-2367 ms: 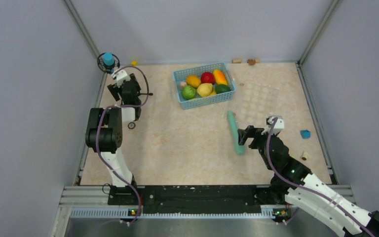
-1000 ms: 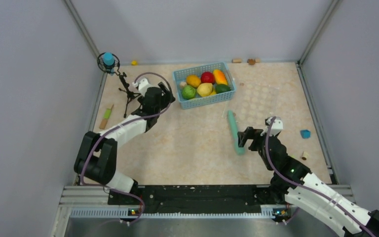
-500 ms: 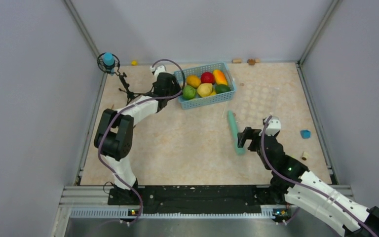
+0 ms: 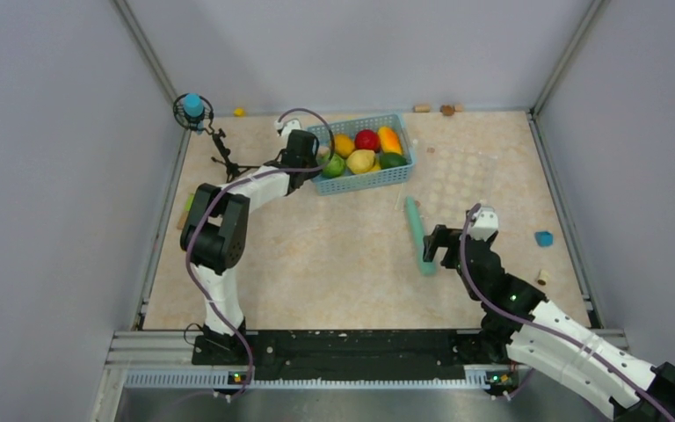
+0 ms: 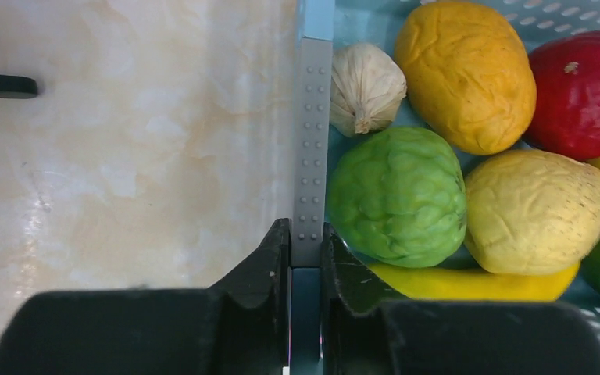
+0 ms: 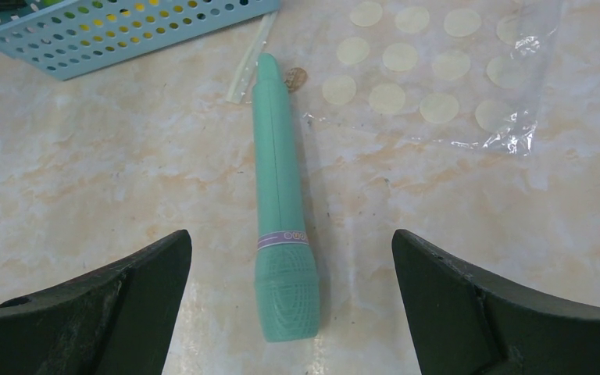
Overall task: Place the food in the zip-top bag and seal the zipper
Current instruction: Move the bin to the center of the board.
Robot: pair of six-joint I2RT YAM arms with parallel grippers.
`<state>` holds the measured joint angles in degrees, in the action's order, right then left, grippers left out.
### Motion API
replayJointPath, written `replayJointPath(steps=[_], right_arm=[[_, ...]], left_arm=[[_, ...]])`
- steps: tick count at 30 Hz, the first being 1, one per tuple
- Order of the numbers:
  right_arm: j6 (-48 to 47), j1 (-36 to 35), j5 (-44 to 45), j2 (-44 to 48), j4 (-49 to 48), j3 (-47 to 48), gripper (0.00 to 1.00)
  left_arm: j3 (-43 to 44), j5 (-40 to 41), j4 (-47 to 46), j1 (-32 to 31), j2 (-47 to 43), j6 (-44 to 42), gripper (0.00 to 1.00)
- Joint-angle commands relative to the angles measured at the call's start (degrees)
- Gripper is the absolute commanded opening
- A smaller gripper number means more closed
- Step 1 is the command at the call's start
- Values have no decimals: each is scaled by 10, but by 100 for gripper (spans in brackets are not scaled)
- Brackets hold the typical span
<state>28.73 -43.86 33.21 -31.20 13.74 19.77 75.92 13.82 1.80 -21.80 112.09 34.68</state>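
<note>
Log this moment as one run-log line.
left gripper shut on basket wall | right gripper open over teal stick | food in basket | zip-top bag flat, empty

The left arm [image 4: 250, 186] and right arm [image 4: 571, 347] wear white shells over black joints. Purplish cables [image 4: 462, 255] trail along both. The fingers [image 6: 86, 312] are matte black.

No text can be read; the teal stick [image 6: 281, 180], mid-frame, carries a purple band [image 6: 285, 237] with marks too small to make out.
</note>
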Motion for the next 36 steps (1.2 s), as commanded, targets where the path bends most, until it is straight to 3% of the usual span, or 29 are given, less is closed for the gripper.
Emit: replayJointPath(steps=[1, 12, 16, 22, 26, 30, 36], right_arm=[[5, -3, 15, -10, -3, 33, 99], [15, -3, 16, -13, 5, 36, 99], [15, -3, 16, -14, 3, 36, 99], [15, -3, 13, -13, 5, 37, 99], [17, -3, 12, -13, 4, 37, 99], [19, -3, 11, -15, -3, 31, 99], [16, -3, -3, -22, -5, 36, 99]], left_arm=[[2, 64, 70, 2, -19, 34, 7], [-237, 141, 106, -33, -228, 113, 2], [-293, 132, 135, -59, -289, 128, 0], [-340, 194, 237, -106, -372, 170, 0], [-390, 172, 274, -126, -437, 194, 0], [-455, 135, 229, -136, -486, 174, 0], [-474, 115, 229, -139, -536, 145, 3]])
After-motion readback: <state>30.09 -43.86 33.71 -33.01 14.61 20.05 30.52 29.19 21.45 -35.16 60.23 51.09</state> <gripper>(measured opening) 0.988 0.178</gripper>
